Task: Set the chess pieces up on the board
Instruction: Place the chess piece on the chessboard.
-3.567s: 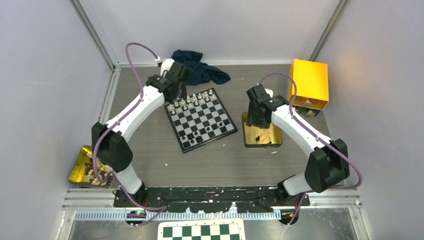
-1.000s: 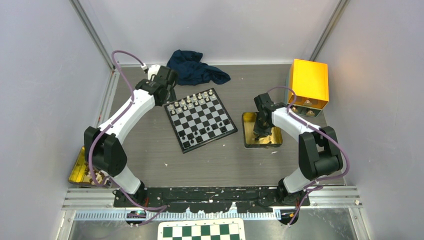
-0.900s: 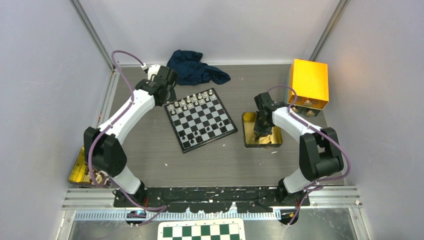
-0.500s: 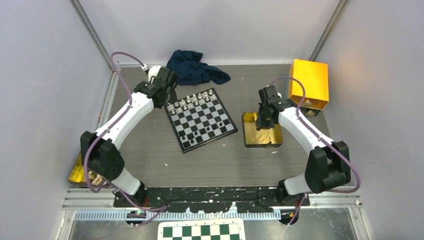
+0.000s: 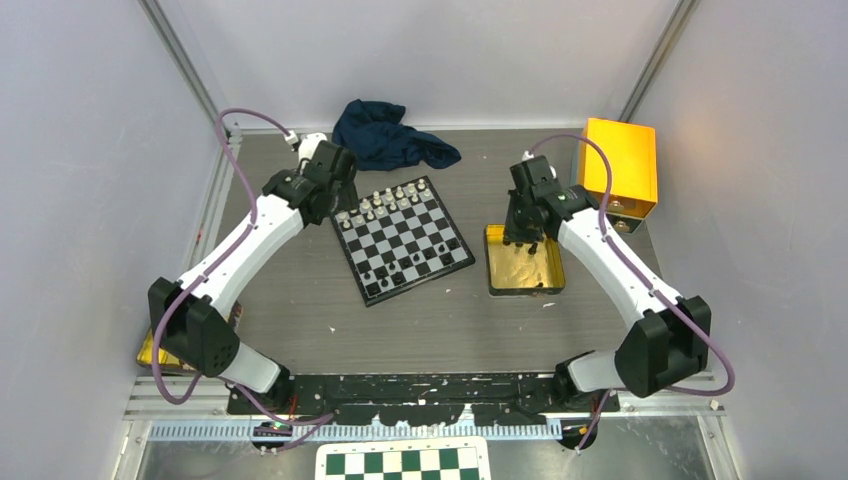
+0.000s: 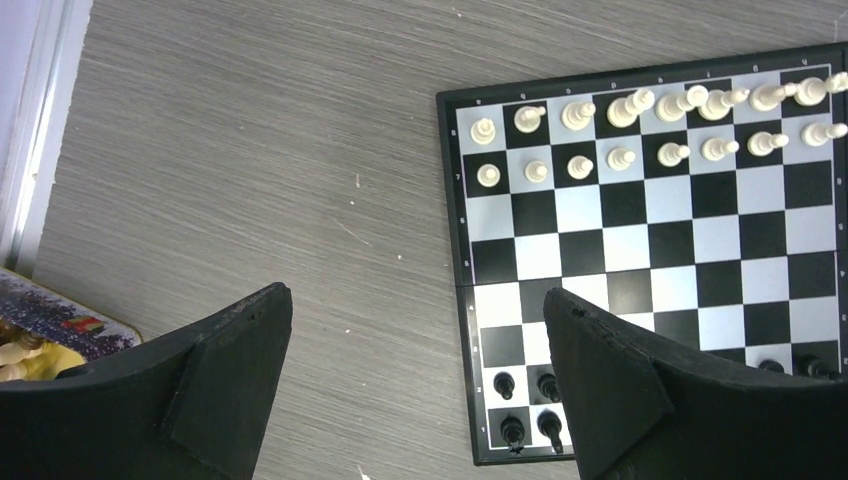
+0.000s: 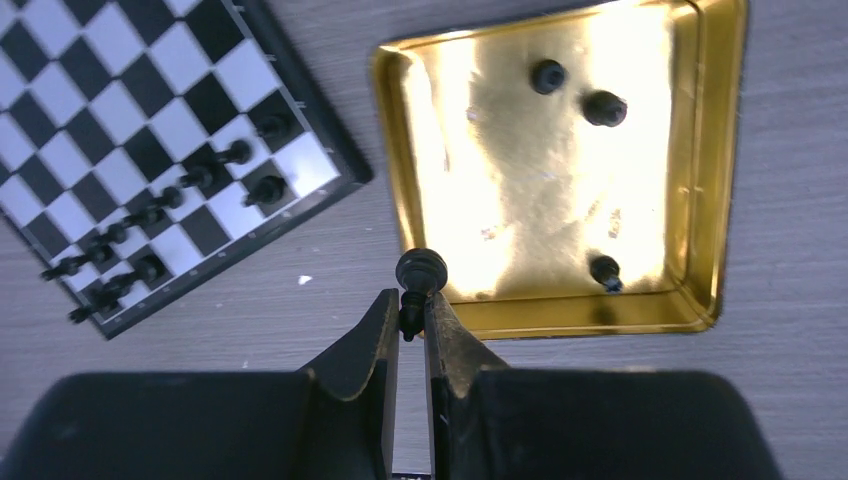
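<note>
The small black-and-silver board (image 5: 402,240) lies tilted at mid-table. Silvery-white chess pieces (image 6: 640,130) fill its two far rows, and several black pieces (image 7: 170,230) stand along its near edge. My right gripper (image 7: 411,310) is shut on a black piece (image 7: 420,270), held above the near-left rim of the gold tray (image 7: 560,315). Three black pieces (image 7: 604,108) lie in that tray. My left gripper (image 6: 415,293) hangs wide open and empty above the bare table beside the board's left edge (image 6: 460,300).
A dark blue cloth (image 5: 390,135) lies behind the board. A yellow box (image 5: 620,170) stands at the back right. A second gold tray (image 5: 160,345) with pieces sits at the near left. A green-and-white checkered board (image 5: 403,462) lies in front of the arm bases.
My right gripper has risen off the gold tray with the black piece and shifted toward its far-left corner. My left arm has drawn back slightly, its gripper still open.
</note>
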`<state>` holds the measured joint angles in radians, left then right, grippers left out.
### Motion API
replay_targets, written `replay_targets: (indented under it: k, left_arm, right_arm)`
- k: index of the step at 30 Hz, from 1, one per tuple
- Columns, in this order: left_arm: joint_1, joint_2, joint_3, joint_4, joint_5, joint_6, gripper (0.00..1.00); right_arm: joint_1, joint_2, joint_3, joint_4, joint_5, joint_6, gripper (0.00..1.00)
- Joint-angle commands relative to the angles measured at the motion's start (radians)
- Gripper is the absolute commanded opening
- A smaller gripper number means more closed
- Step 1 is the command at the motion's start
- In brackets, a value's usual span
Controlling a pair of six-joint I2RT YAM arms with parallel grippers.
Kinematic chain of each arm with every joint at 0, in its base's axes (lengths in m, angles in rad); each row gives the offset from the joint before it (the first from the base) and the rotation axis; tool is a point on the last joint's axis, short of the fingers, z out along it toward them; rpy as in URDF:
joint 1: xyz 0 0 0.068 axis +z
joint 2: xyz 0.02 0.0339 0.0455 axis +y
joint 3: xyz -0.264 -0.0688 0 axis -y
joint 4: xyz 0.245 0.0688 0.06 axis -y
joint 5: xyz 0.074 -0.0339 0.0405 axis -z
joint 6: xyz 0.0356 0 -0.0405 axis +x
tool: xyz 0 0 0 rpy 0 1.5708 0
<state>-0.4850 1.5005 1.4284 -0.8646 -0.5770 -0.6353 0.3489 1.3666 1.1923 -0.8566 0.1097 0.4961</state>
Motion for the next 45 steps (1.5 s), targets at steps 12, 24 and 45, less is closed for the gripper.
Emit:
replay_targets:
  k: [12, 24, 45]
  left_arm:
    - [-0.027, -0.117, -0.076, 0.038, 0.009, -0.018, 0.97]
    - [-0.029, -0.120, -0.093, 0.054, 0.022, -0.017, 0.97]
    - [-0.029, -0.092, -0.077, 0.072, 0.032, 0.017, 0.97]
  right_arm:
    - [0.211, 0.217, 0.288, -0.036, -0.010, -0.021, 0.01]
    - [0.309, 0.358, 0.363, -0.033, -0.037, -0.017, 0.01]
    - [0.359, 0.465, 0.336, 0.050, -0.054, 0.008, 0.01]
